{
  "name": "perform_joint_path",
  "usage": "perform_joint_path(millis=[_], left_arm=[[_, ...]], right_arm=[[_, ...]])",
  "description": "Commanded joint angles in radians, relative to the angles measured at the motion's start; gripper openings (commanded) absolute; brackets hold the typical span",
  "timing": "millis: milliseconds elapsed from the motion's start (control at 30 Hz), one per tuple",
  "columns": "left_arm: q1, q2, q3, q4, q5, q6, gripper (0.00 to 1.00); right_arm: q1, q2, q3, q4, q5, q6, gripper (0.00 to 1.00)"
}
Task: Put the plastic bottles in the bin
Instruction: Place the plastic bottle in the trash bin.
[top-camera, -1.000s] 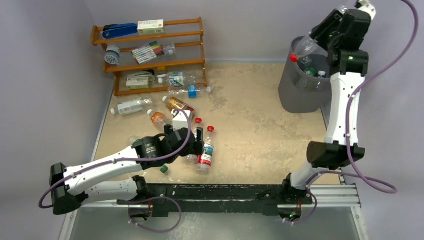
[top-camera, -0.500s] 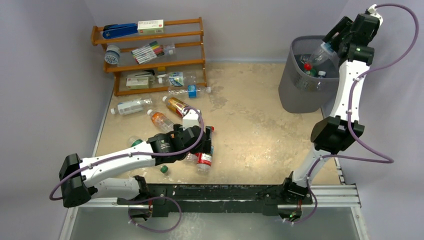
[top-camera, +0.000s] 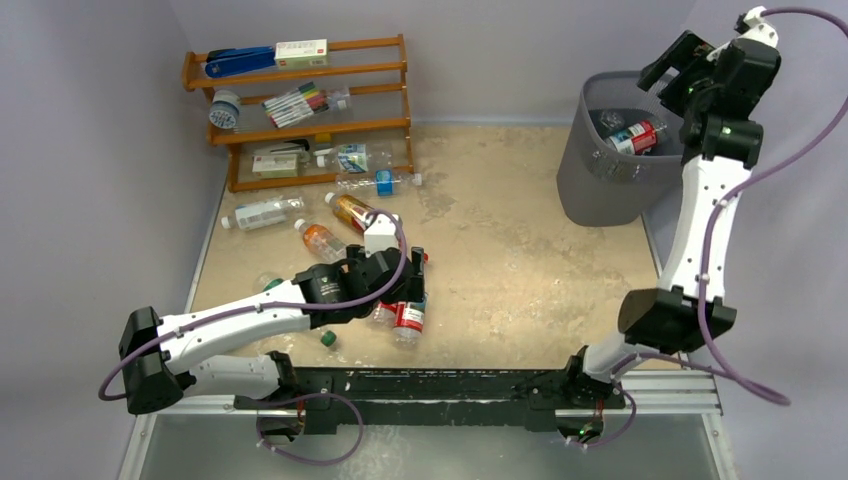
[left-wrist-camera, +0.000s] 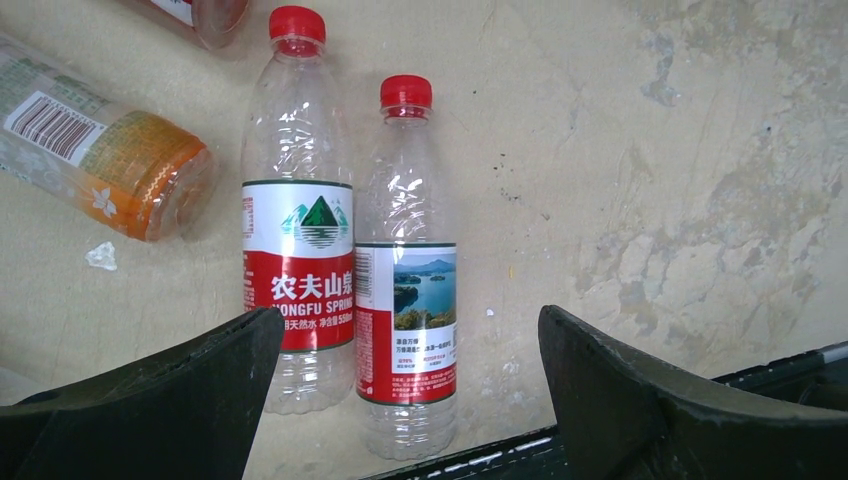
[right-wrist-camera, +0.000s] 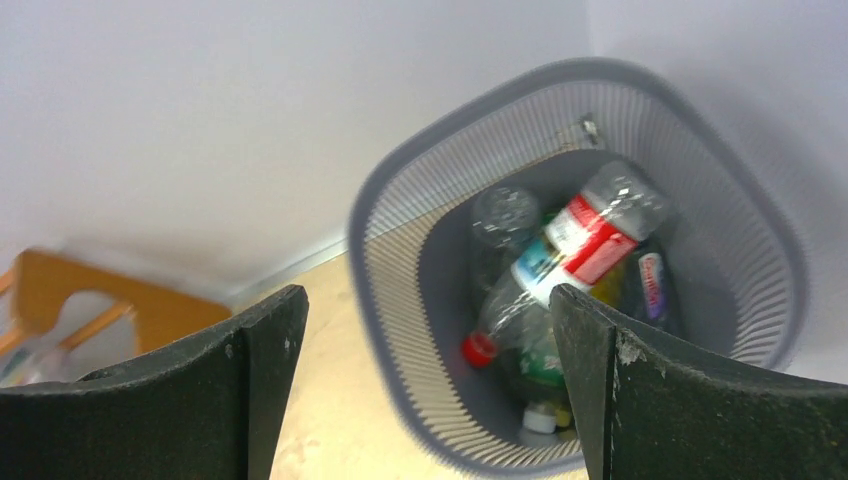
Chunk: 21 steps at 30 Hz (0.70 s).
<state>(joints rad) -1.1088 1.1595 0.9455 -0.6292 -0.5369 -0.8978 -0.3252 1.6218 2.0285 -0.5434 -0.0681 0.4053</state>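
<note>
Right tool (top-camera: 668, 65) spread, empty above bin (right-wrist-camera: 400, 290), red-label bottle (right-wrist-camera: 590, 235) inside below it; left tool (left-wrist-camera: 410, 318) spread wide, lake-label bottle (left-wrist-camera: 408, 290) on table (left-wrist-camera: 650, 150) between its fingers: pick step, next descend, clench clear of neighbouring bottle (left-wrist-camera: 297, 250).

Prob. a robotics lab test cell, not a real office. Left arm (top-camera: 230, 325) and right arm (top-camera: 700, 220), white and black w/ purple cables (top-camera: 740, 370), are bolted to a black rail (top-camera: 440, 385) at the table (top-camera: 500, 250) edge. Beige stone-pattern top, boxed in by plain lavender walls (top-camera: 100, 150), so a staged enclosure. Props are office-type: wooden shelf rack (top-camera: 340, 68) w/ markers (top-camera: 297, 103) and blue stapler (top-camera: 240, 60), grey mesh wastebasket (top-camera: 590, 190), plastic bottles (top-camera: 410, 315) strewn about. Other shelf items too small to ID, maybe stationery.
</note>
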Motion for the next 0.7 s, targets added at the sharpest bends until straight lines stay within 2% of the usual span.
perform_joint_path(millis=[0, 133, 433, 667], left_arm=[[-0.005, -0.005, 0.066, 0.003, -0.033, -0.002, 1.00], [-0.005, -0.021, 0.060, 0.004, -0.048, -0.010, 1.00], [-0.005, -0.071, 0.045, -0.015, -0.096, -0.031, 1.00], [-0.005, -0.139, 0.016, -0.059, -0.131, -0.051, 1.00]], right_arm=[[0.065, -0.128, -0.068, 0.062, -0.140, -0.036, 0.93], [0.171, -0.188, -0.117, 0.025, -0.150, -0.055, 0.93], [0.340, -0.348, -0.363, 0.028, -0.286, -0.013, 0.93], [0.431, -0.473, -0.692, 0.158, -0.456, 0.085, 0.92]])
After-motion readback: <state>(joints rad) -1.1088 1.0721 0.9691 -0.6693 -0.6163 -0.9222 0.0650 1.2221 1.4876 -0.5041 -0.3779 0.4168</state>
